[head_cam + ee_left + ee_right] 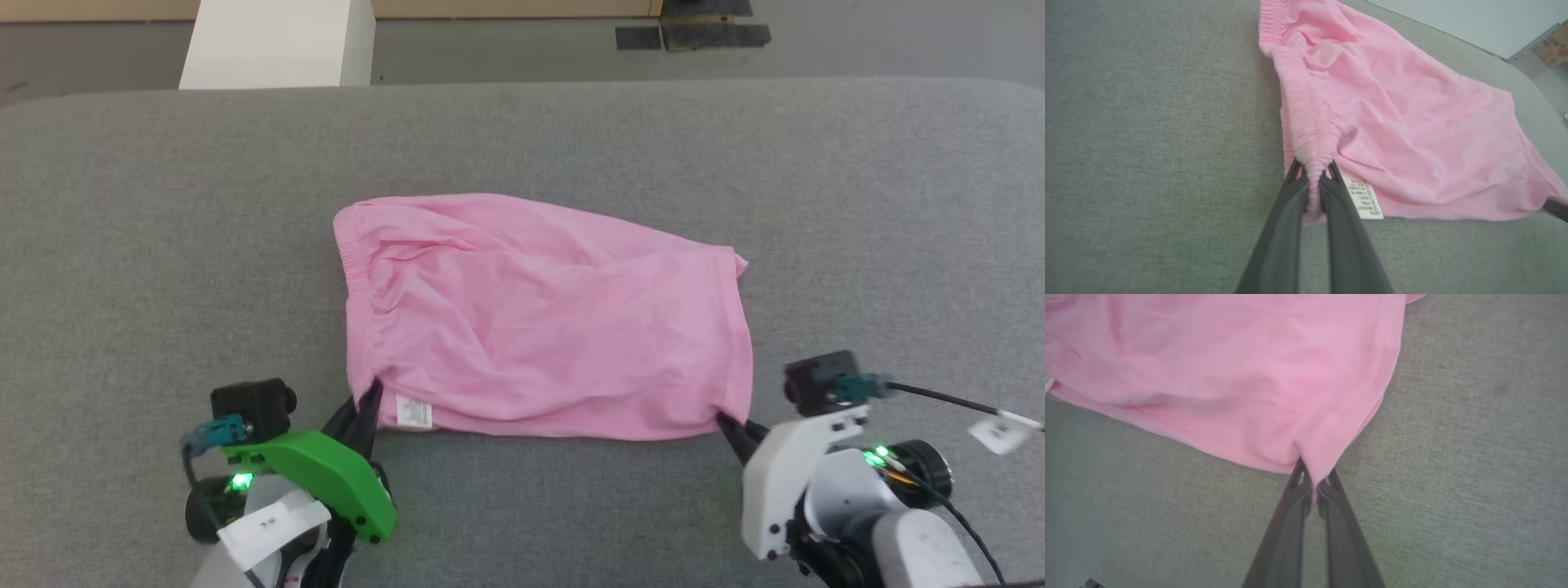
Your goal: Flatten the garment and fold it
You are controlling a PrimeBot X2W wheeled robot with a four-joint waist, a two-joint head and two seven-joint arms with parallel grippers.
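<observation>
Fingers pinch the garment, laid crosswise, waistband leftward.

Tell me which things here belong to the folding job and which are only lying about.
For the job: garment, pink shorts; left gripper, shut on its waistband corner; right gripper, shut on a hem corner; grey surface under it.
Lying about: white block, dark floor mats, cardboard box.
</observation>
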